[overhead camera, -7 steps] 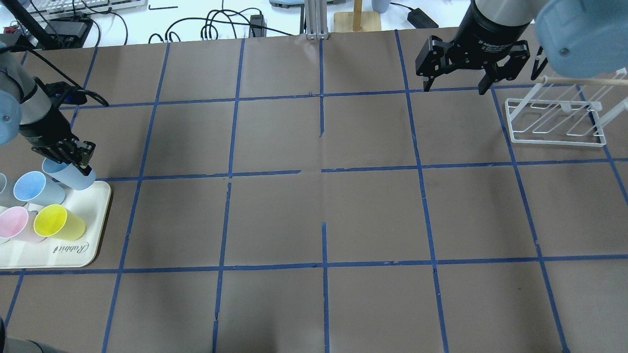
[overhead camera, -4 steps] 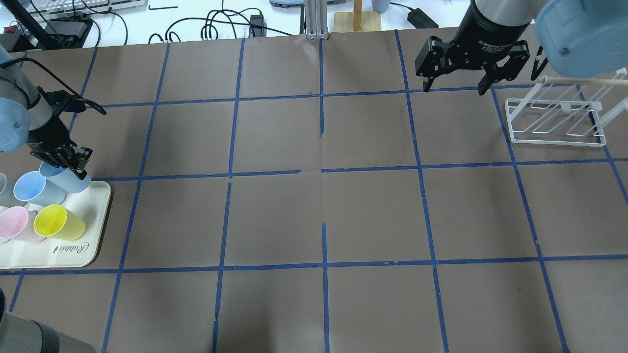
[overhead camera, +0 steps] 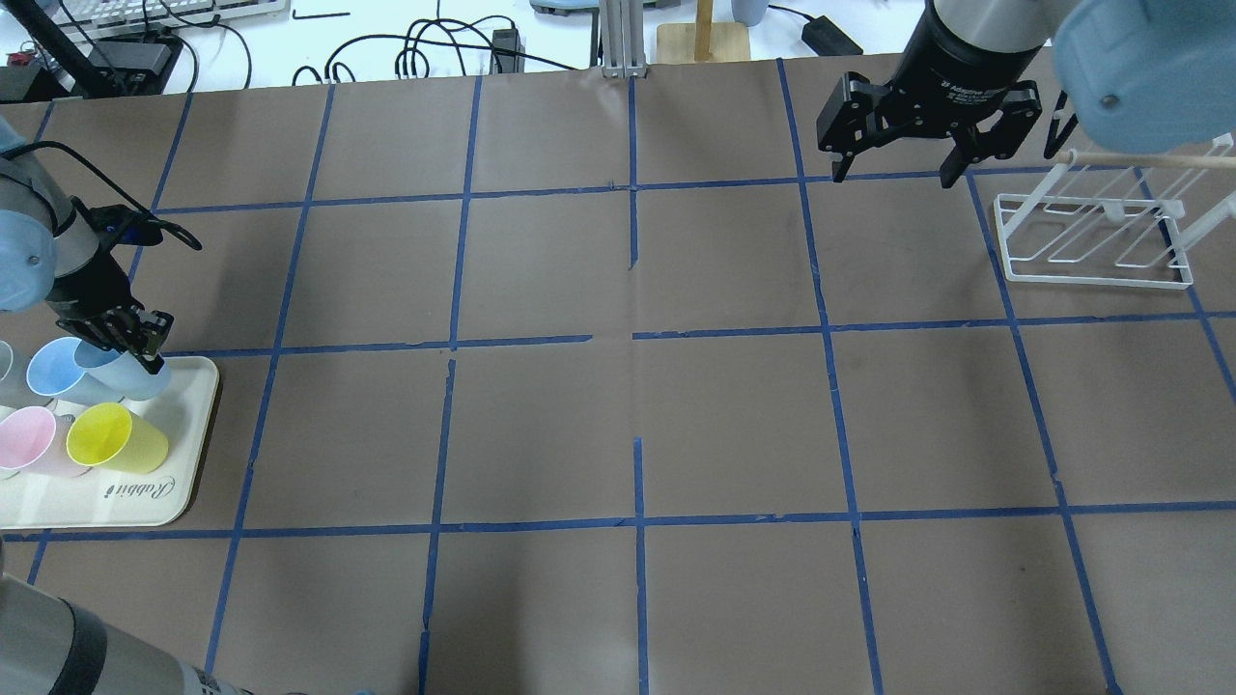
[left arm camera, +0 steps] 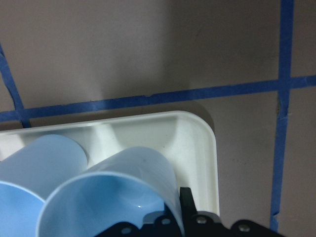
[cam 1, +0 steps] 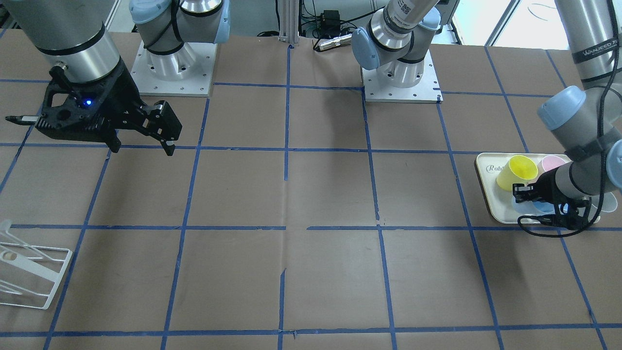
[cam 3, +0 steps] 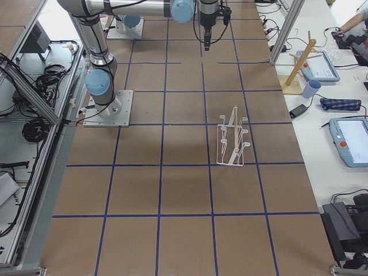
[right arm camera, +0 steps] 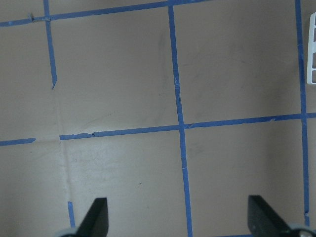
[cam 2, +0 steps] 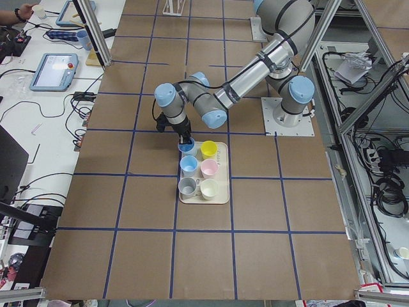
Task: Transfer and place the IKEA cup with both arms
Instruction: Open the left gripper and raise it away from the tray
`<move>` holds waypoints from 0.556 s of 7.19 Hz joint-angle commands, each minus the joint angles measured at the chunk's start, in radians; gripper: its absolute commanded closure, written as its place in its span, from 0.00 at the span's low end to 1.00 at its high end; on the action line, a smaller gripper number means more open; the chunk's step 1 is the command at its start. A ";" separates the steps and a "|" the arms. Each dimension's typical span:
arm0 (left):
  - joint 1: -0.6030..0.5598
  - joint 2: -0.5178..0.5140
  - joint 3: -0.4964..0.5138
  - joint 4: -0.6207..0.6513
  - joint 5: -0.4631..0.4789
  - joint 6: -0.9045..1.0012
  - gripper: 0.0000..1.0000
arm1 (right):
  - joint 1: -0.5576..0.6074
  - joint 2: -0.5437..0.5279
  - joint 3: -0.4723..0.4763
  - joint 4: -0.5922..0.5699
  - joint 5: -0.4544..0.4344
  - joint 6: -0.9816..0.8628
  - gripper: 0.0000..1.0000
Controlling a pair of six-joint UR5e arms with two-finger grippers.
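Gripping: my left jaws are pinched on the rim of the IKEA cup (overhead camera: 135,375); the left wrist view shows one finger against its outer wall.
Cup position: at the far corner of the cream tray (overhead camera: 145,502), on the side toward the desk's middle. I can't tell whether its base touches the tray.
Neighbour: a second light blue cup (overhead camera: 53,369) sits just beside it on the tray, and their walls look close to touching.
Nearer row: a yellow cup (overhead camera: 111,436) and a pink cup (overhead camera: 27,439) stand side by side.
Left arm (overhead camera: 29,261): bent low over the tray's far edge.
Right arm (overhead camera: 966,48): well apart, at the far right of the desk (overhead camera: 637,415).
Right jaws: spread wide, hanging above the brown paper near the white wire rack (overhead camera: 1096,241).
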 commanded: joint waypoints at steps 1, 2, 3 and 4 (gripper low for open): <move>0.003 -0.021 0.001 0.002 0.001 0.017 0.73 | 0.000 0.000 0.000 -0.001 0.000 0.000 0.00; 0.003 -0.032 0.001 0.006 0.003 0.014 0.32 | 0.000 0.000 0.000 -0.001 -0.002 0.000 0.00; 0.000 -0.025 0.001 0.006 0.004 0.014 0.00 | 0.000 0.002 -0.002 0.002 -0.002 -0.002 0.00; -0.007 -0.002 0.002 -0.012 0.006 0.013 0.00 | 0.000 0.002 -0.002 0.001 -0.002 -0.002 0.00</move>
